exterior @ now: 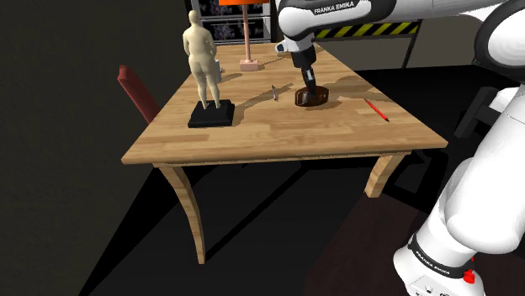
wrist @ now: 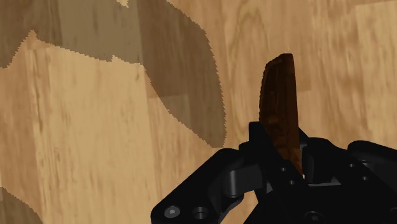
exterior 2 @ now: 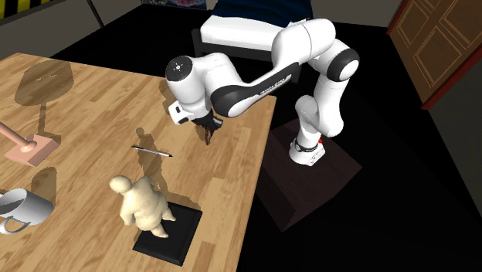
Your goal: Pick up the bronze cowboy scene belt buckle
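Observation:
The belt buckle (exterior: 311, 97) is a dark brown, bronze-toned piece on the far right part of the wooden table (exterior: 278, 134). My black gripper (exterior: 309, 84) comes down onto it from above. In the wrist view the buckle (wrist: 280, 102) stands edge-on, and the gripper (wrist: 283, 149) is shut on it, one finger pressed to each face. The buckle's upper half sticks out past the fingertips towards the tabletop. Whether it rests on the wood or hangs just above it I cannot tell. In the second exterior view the gripper (exterior 2: 210, 136) is near the table's right edge.
A pale figurine (exterior: 204, 63) on a black base stands at the shoulder view's left. A thin dark pen (exterior: 275, 92) lies beside the buckle, a red pencil (exterior: 376, 109) to its right. A pink lamp base (exterior: 248, 64), a red chair (exterior: 139, 92) and a mug (exterior 2: 19, 207) are nearby.

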Robot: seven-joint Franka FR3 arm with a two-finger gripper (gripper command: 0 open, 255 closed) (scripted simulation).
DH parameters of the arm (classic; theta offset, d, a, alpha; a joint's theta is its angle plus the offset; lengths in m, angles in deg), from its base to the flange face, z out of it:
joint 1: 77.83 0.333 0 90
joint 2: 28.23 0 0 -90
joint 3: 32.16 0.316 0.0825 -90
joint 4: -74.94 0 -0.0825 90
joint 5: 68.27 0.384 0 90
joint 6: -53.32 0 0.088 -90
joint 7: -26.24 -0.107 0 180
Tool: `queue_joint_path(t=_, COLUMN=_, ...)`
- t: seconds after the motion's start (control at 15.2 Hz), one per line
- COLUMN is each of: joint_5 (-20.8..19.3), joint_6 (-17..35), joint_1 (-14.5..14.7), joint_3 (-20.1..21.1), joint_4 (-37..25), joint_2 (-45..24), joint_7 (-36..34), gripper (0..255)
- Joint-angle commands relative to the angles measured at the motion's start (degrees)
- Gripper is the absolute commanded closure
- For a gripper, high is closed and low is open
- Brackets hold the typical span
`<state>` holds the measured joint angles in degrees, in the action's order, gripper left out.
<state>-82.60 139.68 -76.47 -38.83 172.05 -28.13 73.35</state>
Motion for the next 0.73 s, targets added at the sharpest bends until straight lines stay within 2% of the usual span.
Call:
queue_joint_path(t=0.0, joint_5=0.0, joint_6=-1.6, joint_1=0.0, joint_3=0.0, joint_4=-1.6, joint_2=0.1, joint_7=0.4, gripper=255)
queue_joint_path(t=0.53, joint_5=-0.1, joint_6=-7.9, joint_1=0.0, joint_3=0.0, joint_4=-9.4, joint_2=-1.4, joint_7=2.0, gripper=255)
queue_joint_path(t=0.66, joint_5=-0.1, joint_6=-8.0, joint_1=0.0, joint_3=0.0, joint_4=-9.6, joint_2=-1.4, joint_7=2.0, gripper=255)
